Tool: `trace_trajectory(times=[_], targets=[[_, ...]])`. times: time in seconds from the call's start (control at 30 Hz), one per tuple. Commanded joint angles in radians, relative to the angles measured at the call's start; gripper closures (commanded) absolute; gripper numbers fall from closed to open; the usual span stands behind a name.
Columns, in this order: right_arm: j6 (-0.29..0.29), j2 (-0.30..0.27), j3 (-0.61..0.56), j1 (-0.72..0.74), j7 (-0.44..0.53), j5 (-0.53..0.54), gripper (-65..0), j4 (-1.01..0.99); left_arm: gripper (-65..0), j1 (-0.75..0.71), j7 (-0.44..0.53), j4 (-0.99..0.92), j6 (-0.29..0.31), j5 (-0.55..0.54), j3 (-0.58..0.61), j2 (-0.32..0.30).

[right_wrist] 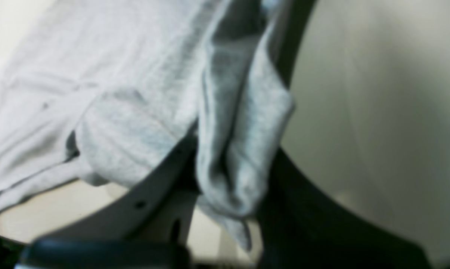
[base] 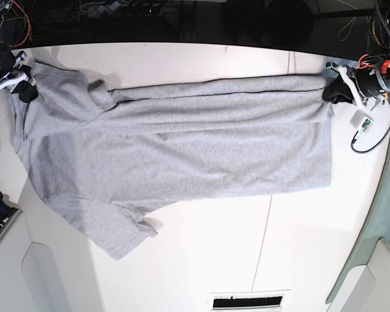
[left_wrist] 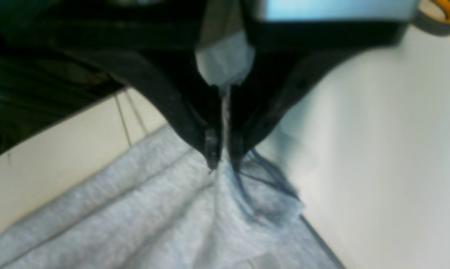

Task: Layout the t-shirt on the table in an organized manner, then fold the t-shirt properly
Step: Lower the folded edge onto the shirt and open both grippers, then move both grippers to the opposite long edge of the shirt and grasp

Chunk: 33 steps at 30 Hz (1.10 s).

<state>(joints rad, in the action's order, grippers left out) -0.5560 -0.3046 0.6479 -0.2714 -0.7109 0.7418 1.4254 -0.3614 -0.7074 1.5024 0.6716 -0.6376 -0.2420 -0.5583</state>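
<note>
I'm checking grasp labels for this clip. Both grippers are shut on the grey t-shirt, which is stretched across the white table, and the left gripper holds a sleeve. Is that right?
Not quite. In the base view the left gripper is shut on the hem corner of the t-shirt, not a sleeve; the sleeves lie at the right gripper end. The rest holds: both grip the shirt, stretched across the table.
</note>
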Motion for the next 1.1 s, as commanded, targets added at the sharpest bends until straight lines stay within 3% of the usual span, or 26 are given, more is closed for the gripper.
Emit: trace_trajectory(times=[0.0, 0.2, 0.37, 0.43, 0.5, 0.53, 0.6, 0.73, 0.9, 1.07], targets=[[-0.009, -0.026, 0.013, -0.019, 0.018, 0.028, 0.0, 0.030, 0.0, -0.009, 0.011, 0.018, 0.006, -0.009, -0.009, -0.024], [-0.009, -0.028, 0.059, -0.121, 0.019, 0.067, 0.0, 0.073, 0.0, -0.055, 0.011, 0.019, 0.006, -0.009, -0.009, -0.024], [-0.009, -0.028, 0.065, -0.125, 0.018, 0.070, -0.3, 0.072, 0.0, -0.054, 0.011, 0.019, 0.006, -0.018, -0.009, -0.024], [-0.008, -0.028, 0.066, -0.122, 0.018, 0.070, -19.1, 0.072, 0.0, -0.054, 0.011, 0.019, 0.006, -0.018, -0.009, -0.024], [-0.008, -0.028, 0.067, -0.117, 0.019, 0.069, -32.8, 0.073, -14.5, -0.052, 0.002, 0.021, 0.006, -0.018, -0.009, -0.025], [-0.008, -0.029, 0.071, -0.116, 0.020, 0.070, -35.6, 0.073, -21.5, -0.051, -0.021, 0.025, 0.006, -0.033, -0.009, -0.027], [-0.008, -0.028, 0.094, -0.114, 0.023, 0.070, -35.8, 0.081, -28.4, -0.052, -0.090, 0.047, 0.014, -0.089, -0.009, -0.036], [-0.005, -0.036, 0.187, -0.104, 0.037, 0.070, -35.8, 0.127, -28.4, -0.055, -0.184, 0.154, 0.027, -0.232, -0.009, -0.055], [0.023, -0.094, 0.232, -0.010, 0.066, 0.042, -35.8, 0.139, -28.4, -0.043, -0.143, 0.320, 0.027, -0.260, -0.009, -0.057], [0.089, -0.153, 0.189, 0.175, 0.084, -0.069, -35.8, 0.082, -28.4, 0.037, -0.066, 0.292, 0.027, -0.175, -0.009, -0.054]])
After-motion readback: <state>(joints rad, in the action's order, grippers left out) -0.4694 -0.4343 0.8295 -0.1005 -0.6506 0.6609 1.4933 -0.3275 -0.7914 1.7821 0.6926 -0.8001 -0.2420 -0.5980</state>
